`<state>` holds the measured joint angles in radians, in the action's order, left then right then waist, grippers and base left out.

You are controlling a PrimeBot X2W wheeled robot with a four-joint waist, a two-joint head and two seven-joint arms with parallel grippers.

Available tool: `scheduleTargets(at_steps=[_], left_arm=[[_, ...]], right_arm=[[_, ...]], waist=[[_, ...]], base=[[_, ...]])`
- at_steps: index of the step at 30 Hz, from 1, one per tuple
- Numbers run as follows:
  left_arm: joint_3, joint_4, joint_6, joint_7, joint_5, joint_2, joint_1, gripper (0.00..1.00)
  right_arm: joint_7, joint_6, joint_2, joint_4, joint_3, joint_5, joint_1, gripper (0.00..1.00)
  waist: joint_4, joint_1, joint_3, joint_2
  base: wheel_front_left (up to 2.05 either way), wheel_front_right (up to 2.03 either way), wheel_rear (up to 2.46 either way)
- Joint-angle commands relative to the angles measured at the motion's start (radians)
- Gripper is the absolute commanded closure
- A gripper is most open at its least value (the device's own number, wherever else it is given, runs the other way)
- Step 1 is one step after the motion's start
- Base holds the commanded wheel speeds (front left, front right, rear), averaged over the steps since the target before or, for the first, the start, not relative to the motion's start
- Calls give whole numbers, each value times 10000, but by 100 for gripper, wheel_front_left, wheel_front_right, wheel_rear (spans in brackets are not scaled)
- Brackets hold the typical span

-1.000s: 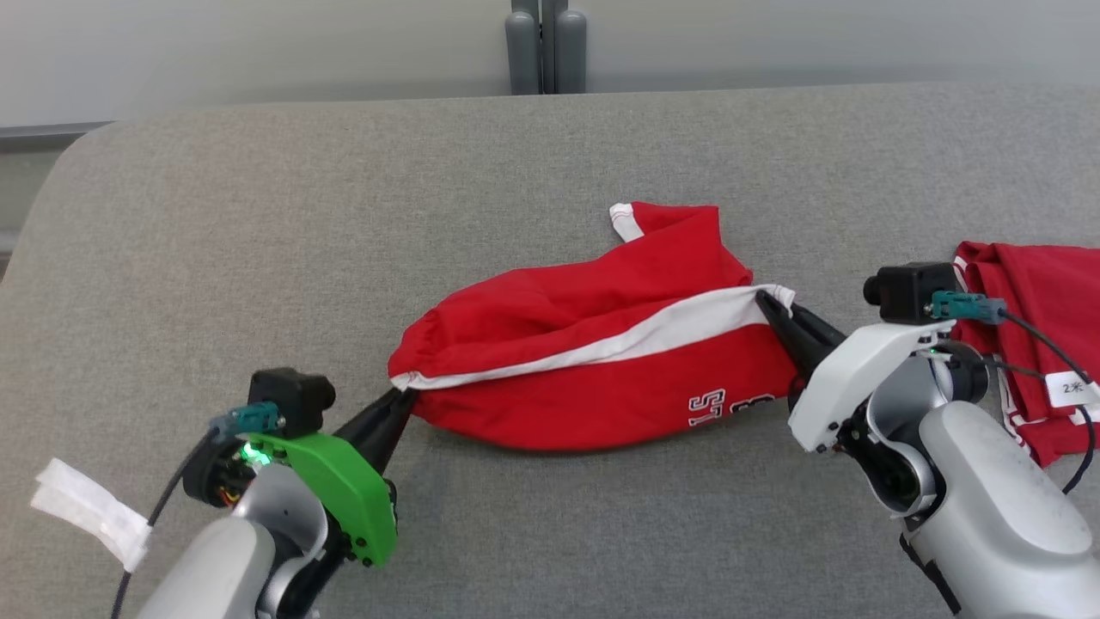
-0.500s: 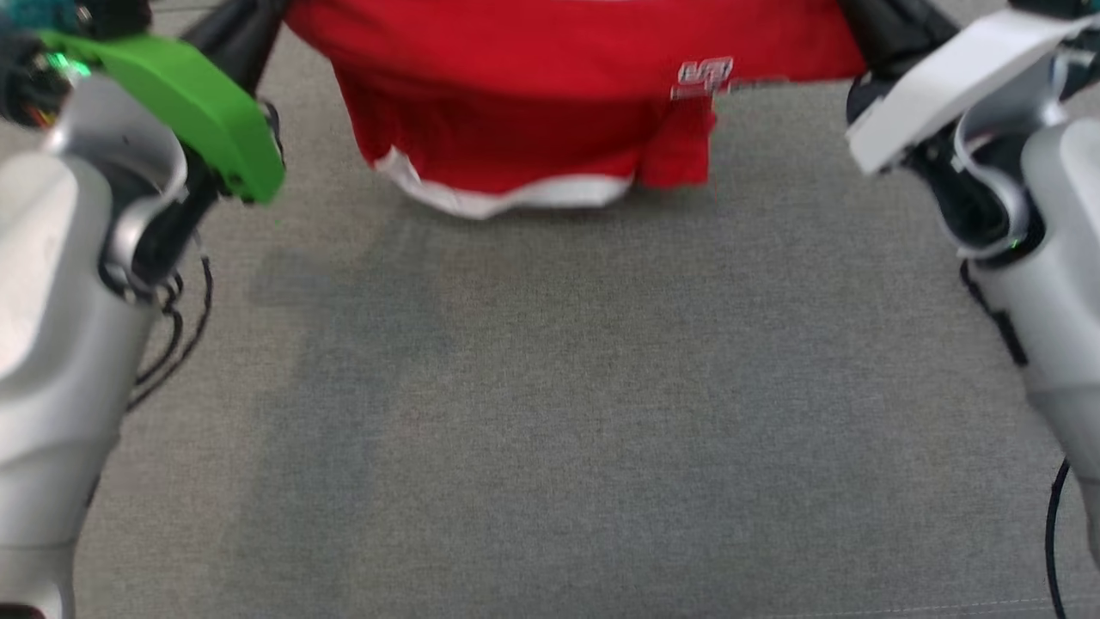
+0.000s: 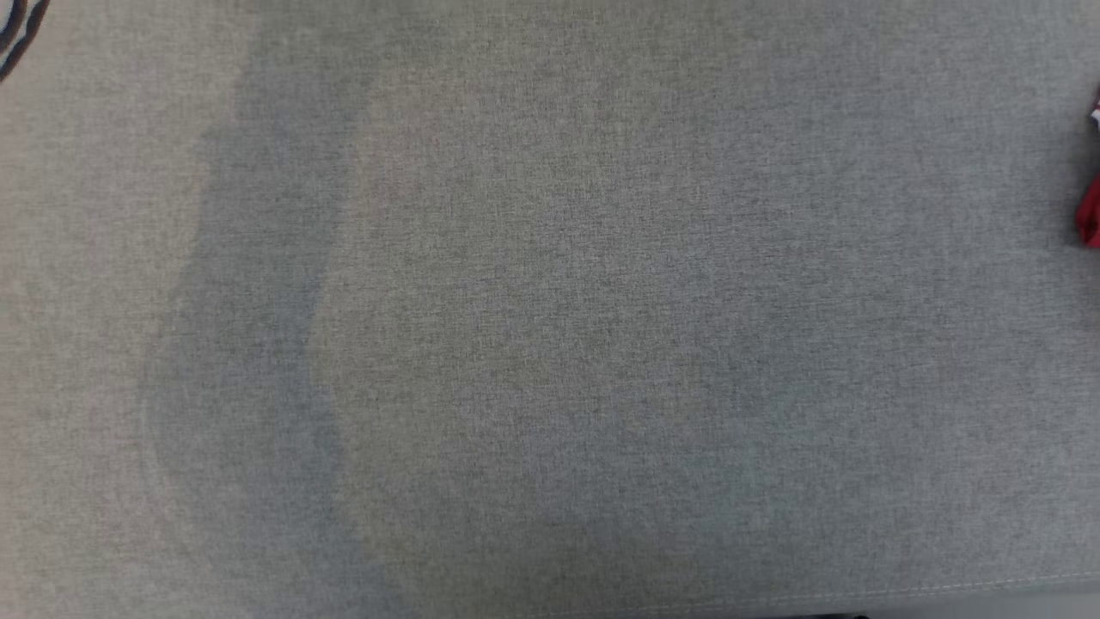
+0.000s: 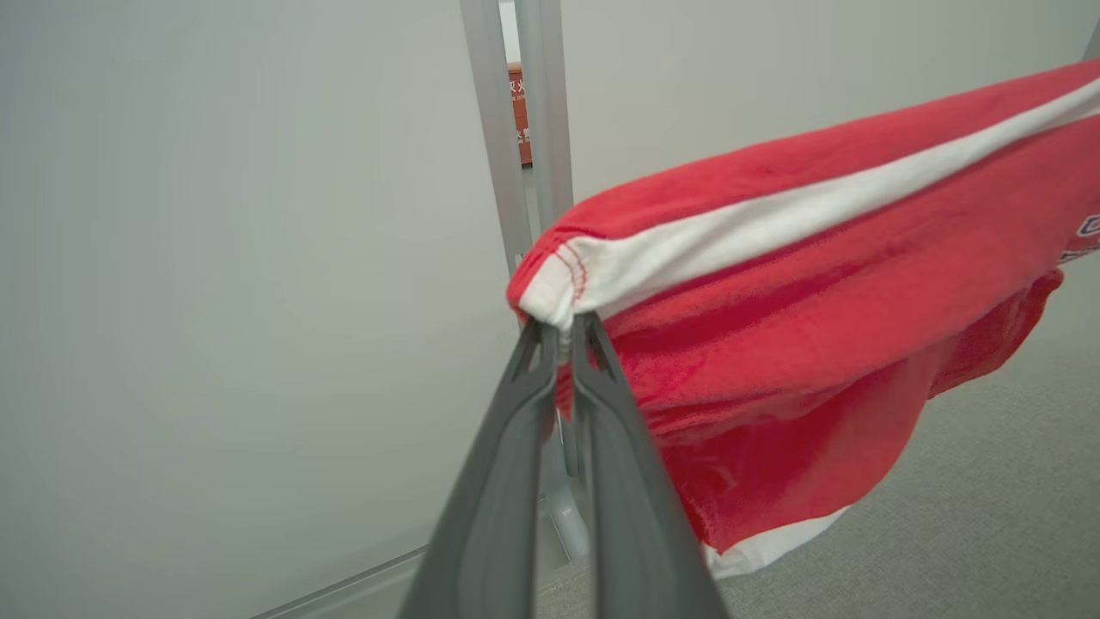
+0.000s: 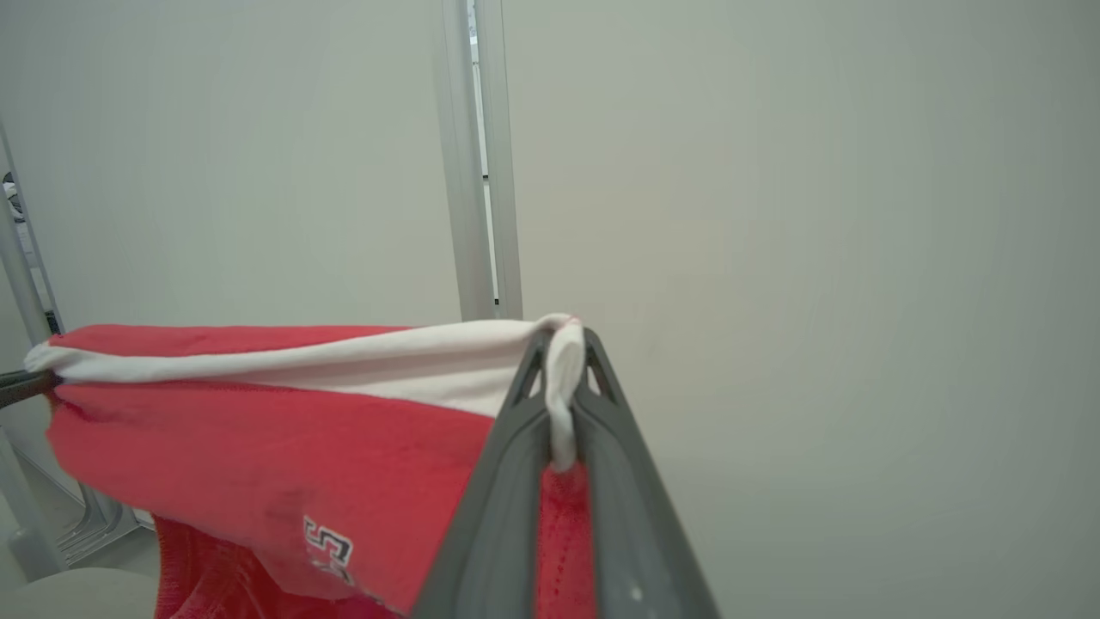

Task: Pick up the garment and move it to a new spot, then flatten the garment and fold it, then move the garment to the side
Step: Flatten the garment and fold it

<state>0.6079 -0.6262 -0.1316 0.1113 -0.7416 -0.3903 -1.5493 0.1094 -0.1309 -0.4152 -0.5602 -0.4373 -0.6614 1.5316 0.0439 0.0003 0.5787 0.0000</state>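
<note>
The left gripper point(image 4: 563, 331) is clamped tight on one end of the garment point(image 4: 816, 284). Its two dark fingers pinch the corner where the white band point(image 4: 773, 215) ends. The right gripper point(image 5: 563, 370) is closed just as firmly on the opposite end, with a fold of the same band squeezed between its fingers.

The red garment hangs stretched between the two grippers, above the grey cushion point(image 4: 1014, 481). The band runs along its top edge and the rest sags toward the cushion. White and black lettering point(image 5: 328, 543) sits low on the cloth, toward the right gripper's end. Whether the lowest white hem touches the cushion cannot be told.

On the cushion, at the right edge of the head view, lies a scrap of another red cloth point(image 3: 1090, 215). A loop of black cable point(image 3: 13, 34) shows over the cushion's upper left corner in that view.

Behind the cushion stands a pale metal post point(image 4: 516, 129), with a plain light wall point(image 4: 215, 258) on either side of it.
</note>
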Motion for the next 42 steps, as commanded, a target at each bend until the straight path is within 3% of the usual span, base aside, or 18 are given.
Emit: scheduleTargets(at_steps=[1,9,17,30,36,38,42], left_arm=[[124,-262,20,-137,-126,-4,-280,100],[1611,-662,20,-775,-1259,134,154,100],[3354,-276,20,-187,-2577,-389,2162,100],[4999,3249,109,1423,-4633,-2652,6381,100],[5369,5429,1064,1737,-5278,-3794,8099,100],[5493,6560,1574,1834,-5518,-4226,8743,100],[5515,7870,2110,2089,-5942,-4819,9172,100]], right_arm=[[184,2,91,-254,-169,-99,207,100],[605,1,-268,-946,-1829,-754,-374,100],[807,2,-1696,106,-3665,-1397,-2748,100],[-180,5,-3518,2591,-4779,-3298,-7444,100],[-1242,7,-4492,3984,-4619,-3868,-9408,100],[-1552,8,-5011,4735,-4153,-3886,-10232,100],[-1858,7,-5294,5486,-3298,-3853,-11159,100]], waist=[[-85,-3,581,0],[57,-3,151,0],[108,-3,-1457,0],[-363,-3,-3971,0],[-496,-3,-4688,0],[-509,-3,-4796,0],[-482,-3,-4746,0]], base=[[0,0,0],[0,0,0],[0,0,0],[0,0,0],[0,0,0],[0,0,0],[0,0,0]])
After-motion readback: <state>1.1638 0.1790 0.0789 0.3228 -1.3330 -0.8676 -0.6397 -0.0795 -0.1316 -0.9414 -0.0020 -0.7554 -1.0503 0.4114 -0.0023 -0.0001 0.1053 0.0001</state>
